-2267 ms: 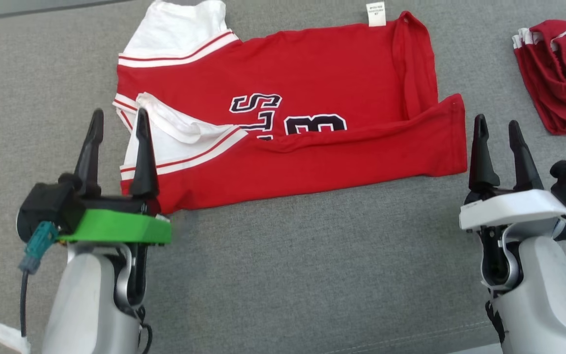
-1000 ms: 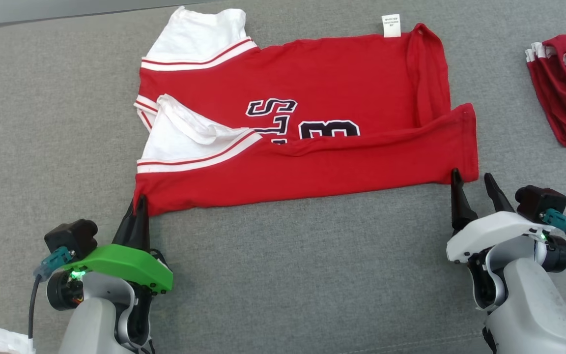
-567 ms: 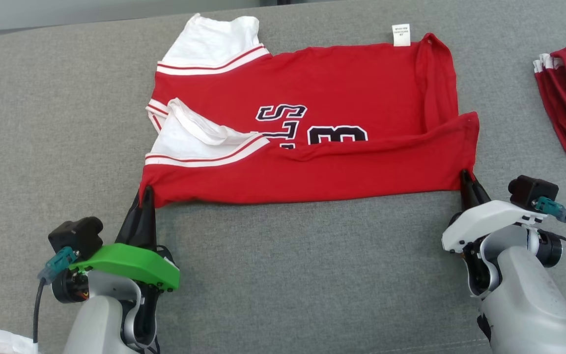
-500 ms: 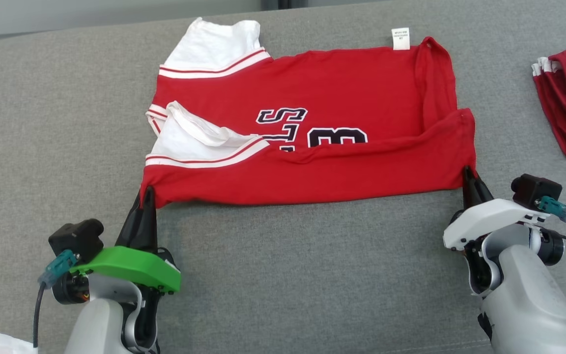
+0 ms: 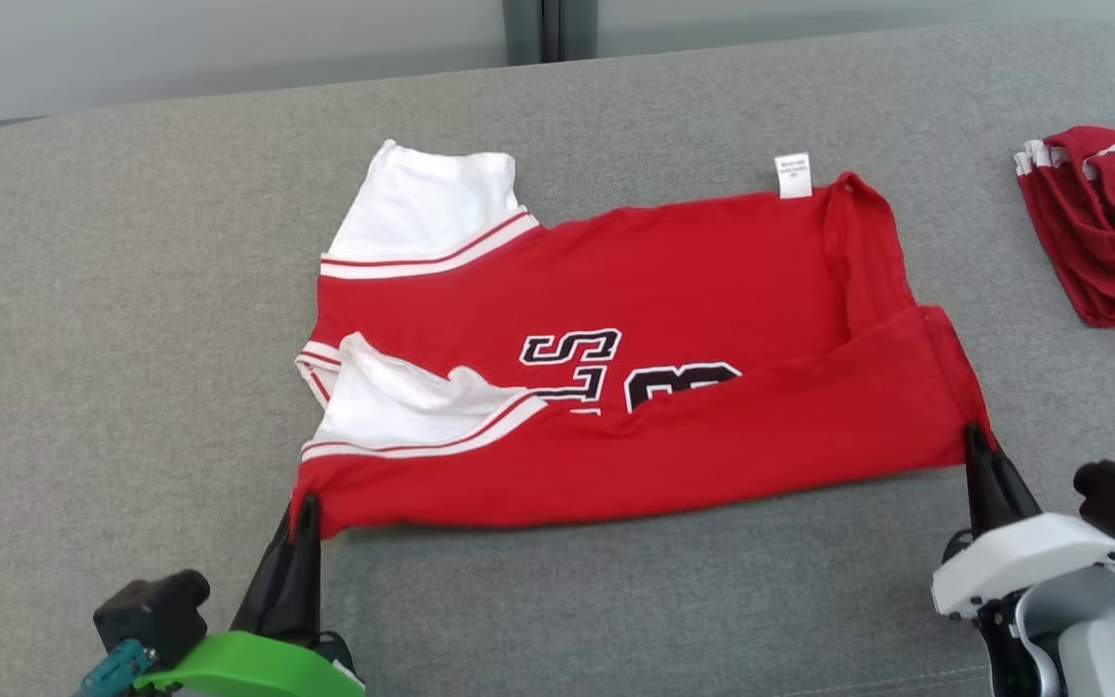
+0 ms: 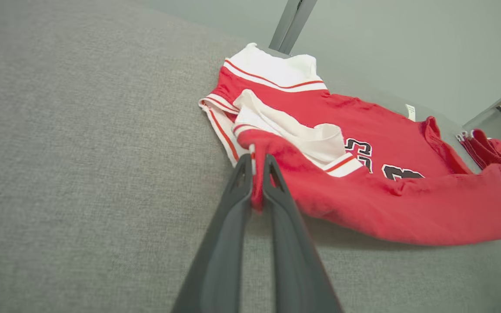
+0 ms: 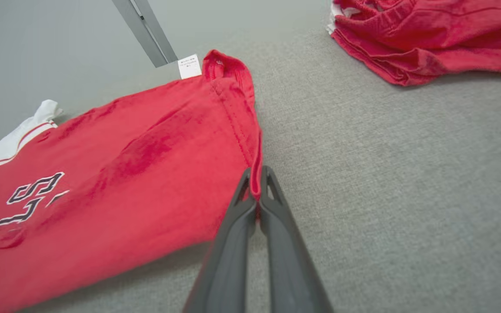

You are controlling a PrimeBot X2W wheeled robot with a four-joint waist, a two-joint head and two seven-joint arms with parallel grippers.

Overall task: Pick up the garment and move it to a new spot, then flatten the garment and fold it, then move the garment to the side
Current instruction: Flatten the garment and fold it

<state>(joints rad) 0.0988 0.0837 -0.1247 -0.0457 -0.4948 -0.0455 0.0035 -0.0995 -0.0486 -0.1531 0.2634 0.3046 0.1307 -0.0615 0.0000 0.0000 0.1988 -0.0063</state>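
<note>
Red jersey (image 5: 712, 290), grey cushion (image 5: 132, 310), left hand (image 5: 305, 505), right hand (image 5: 973, 433) pinching corners

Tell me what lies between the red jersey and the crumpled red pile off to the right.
Nothing: only bare grey cushion separates the red jersey from the red pile. The head view and the right wrist view both show that stretch.

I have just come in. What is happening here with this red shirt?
A two-armed robot is handling a red and white short-sleeved jersey with black lettering, spread on a grey fabric surface. Its left hand is shut on the near left corner, and its right hand is shut on the near right corner. The near strip is folded over part of the lettering, and the pinched corners look slightly raised. A bundle of red cloth lies apart at the far right.
</note>
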